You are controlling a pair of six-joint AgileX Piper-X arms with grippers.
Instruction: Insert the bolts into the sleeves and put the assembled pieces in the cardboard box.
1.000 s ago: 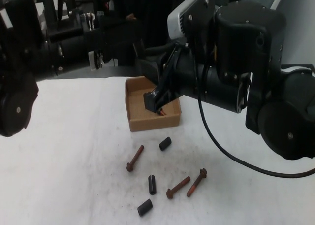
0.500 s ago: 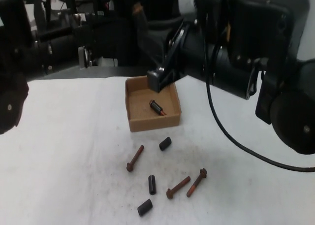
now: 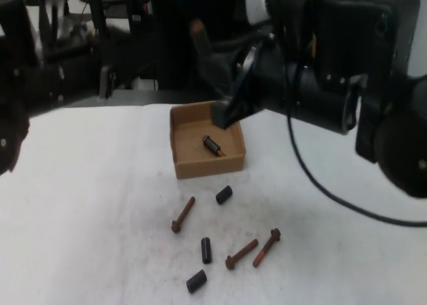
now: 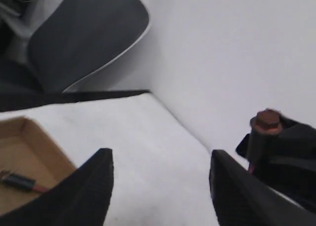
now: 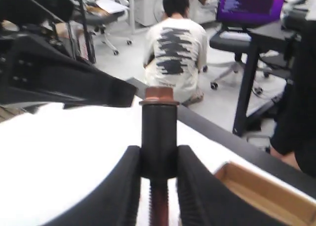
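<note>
The right gripper [image 5: 158, 154] is clamped on a black sleeve [image 5: 159, 137]. A bolt [image 5: 159, 95] sits in this sleeve, with its brown head standing out at the top. The left gripper [image 4: 160, 157] has its fingers wide apart with nothing between them. It hangs near the cardboard box [image 4: 47, 149], and the right gripper with its piece is near it.

One assembled piece [image 3: 212, 145] lies flat on the bottom of the box. The box stands toward the far side of the table [image 3: 80, 218]. On the near side of it, three bolts [image 3: 182, 215] and three sleeves [image 3: 206, 249] lie loose, apart from each other.

One second ago the end of an arm [image 3: 313, 91] was low over the box and covered the piece there. Now this end is higher, above the far right corner of the box, and the piece is open to see. From the high view I cannot tell which arm this is.

In my judgement, one piece is delivered. A second one is put together and needs only to be carried into the box. Three pairs are not yet joined.
</note>
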